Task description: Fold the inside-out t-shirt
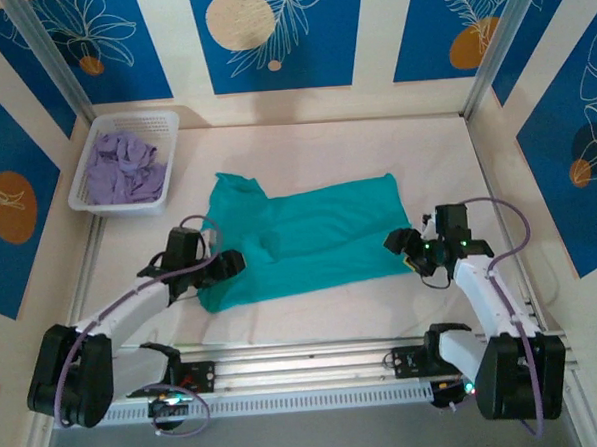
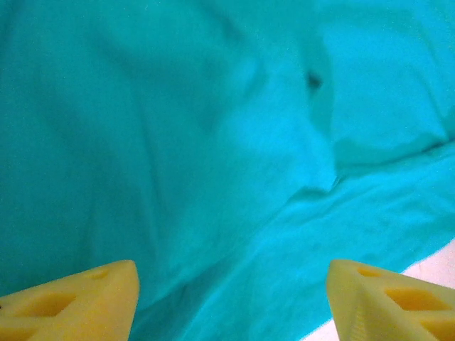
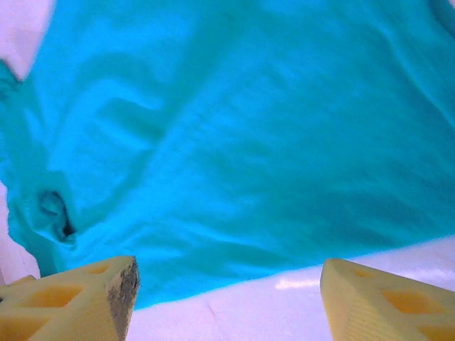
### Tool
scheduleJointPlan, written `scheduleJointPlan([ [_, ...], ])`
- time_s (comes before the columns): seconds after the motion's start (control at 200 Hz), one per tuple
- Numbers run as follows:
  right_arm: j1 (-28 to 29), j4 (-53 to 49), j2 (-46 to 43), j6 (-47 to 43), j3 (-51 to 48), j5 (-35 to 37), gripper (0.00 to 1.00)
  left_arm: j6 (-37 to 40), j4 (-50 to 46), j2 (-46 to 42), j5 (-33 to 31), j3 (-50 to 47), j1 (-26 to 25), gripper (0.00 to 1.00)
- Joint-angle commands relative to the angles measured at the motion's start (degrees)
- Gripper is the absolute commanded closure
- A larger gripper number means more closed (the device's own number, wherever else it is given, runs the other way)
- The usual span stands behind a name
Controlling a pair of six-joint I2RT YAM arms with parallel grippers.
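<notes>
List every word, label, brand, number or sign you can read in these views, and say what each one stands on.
None: there is no readable text here.
t-shirt: plain teal cloth, no print or tag lettering to be seen.
basket: plain white, no label.
wall panels: leaf and circle patterns, no words.
robot arms: any markings are too small to read.
</notes>
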Motion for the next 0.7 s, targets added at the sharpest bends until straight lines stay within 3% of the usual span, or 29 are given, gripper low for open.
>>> scheduleJointPlan([
  [0.0, 1.47, 8.55, 6.75, -0.42, 6.67, 5.36, 0.29, 3.84, 1.15, 4.48, -5.55, 8.41, 1.32, 0.29],
  [0.2, 1.23, 5.98, 33.42, -7.48, 29.10, 14.77, 0.29, 3.01, 5.69, 18.19, -1.03, 20.53, 5.30, 0.28],
  [0.345, 0.55, 0.58, 49.31, -10.78, 45.01, 16.14, 0.34, 2.77, 5.91, 22.96, 0.47, 25.05, 5.94, 0.28],
  [0.695, 0.20, -11.62, 71.37, -16.09, 70.59, 18.36, 0.51, 2.91, 6.30, 27.13, 1.48, 28.37, 5.99, 0.28],
])
